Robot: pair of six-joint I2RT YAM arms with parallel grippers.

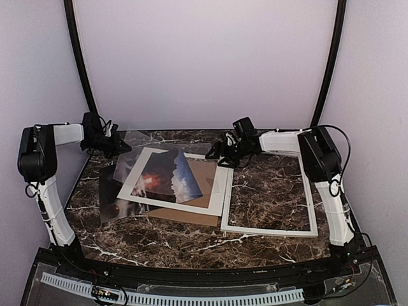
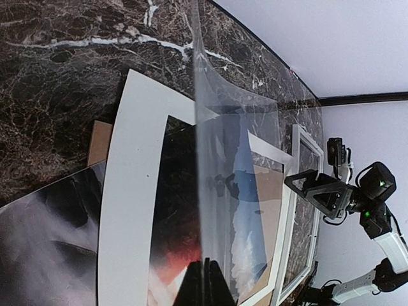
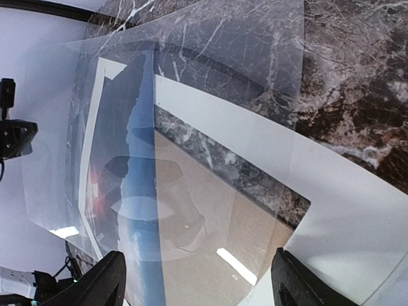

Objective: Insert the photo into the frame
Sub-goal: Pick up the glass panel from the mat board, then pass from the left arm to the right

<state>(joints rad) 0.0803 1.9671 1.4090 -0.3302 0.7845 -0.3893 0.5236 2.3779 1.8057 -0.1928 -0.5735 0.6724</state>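
Plastic sheet (image 1: 141, 152) is pinched shut in our left pincer (image 1: 123, 147), probably to clear it off the mat (image 1: 185, 207). Our right pincer (image 3: 201, 280) hangs open above. The photo (image 1: 159, 182) lies under the mat, left of the empty frame (image 1: 268, 231).

Soft, even, lilac-tinted light; bright walls, dim tabletop.
The overhead view is coarse and slightly soft; the dark brown white-veined marble table (image 1: 191, 245) swallows most shadows; the clear glossy plastic sheet (image 3: 210, 191) carries white strips of glare and a murky dark reflection; the glossy rectangular red-sun photo (image 1: 162, 178) looks hazy beneath it; the left wrist view bows straight edges near its borders; the pale matte walls (image 2: 331, 44) wash out almost to white.
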